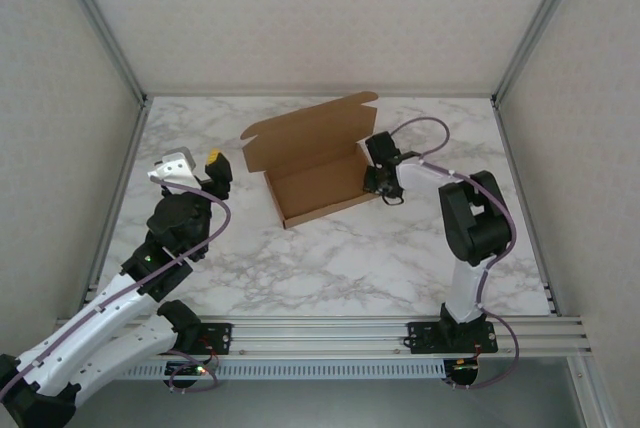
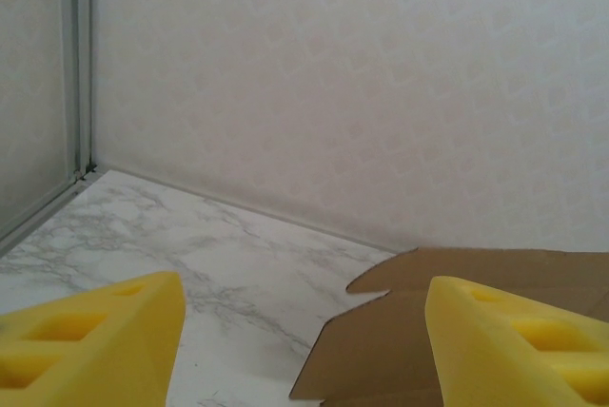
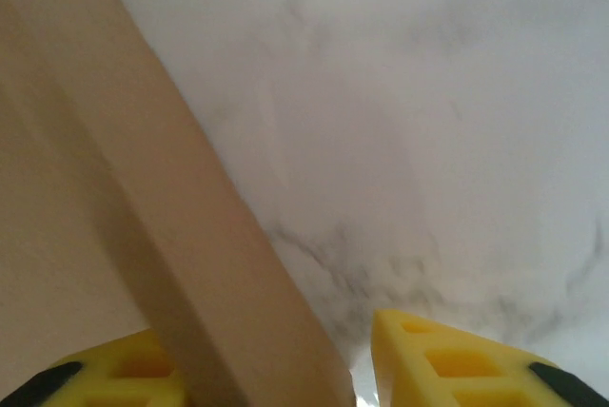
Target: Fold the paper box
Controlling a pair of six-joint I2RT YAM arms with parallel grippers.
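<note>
Right gripper (image 1: 387, 186) sits at the 3 o'clock end of the paper box (image 1: 312, 170), its jaws astride that end wall. In the right wrist view the cardboard wall runs between the two yellow fingers (image 3: 455, 361), close against the left one, with a thin gap on the right. I cannot tell whether it is pinched yet.

Left gripper (image 1: 214, 164) hovers at 9 o'clock of the box, well apart from it, jaws spread and empty.

The box lies near the middle of the marble table (image 1: 330, 268), a little toward 12 o'clock. Its tray looks formed and its lid flap (image 1: 305, 133) lies open toward 12 o'clock.

The step in hand seems to be setting the 3 o'clock end wall. Next, I judge, the right jaws must open again at that wall. The left gripper would then need to come in from 9 o'clock to steady the tray before the lid is swung over.
</note>
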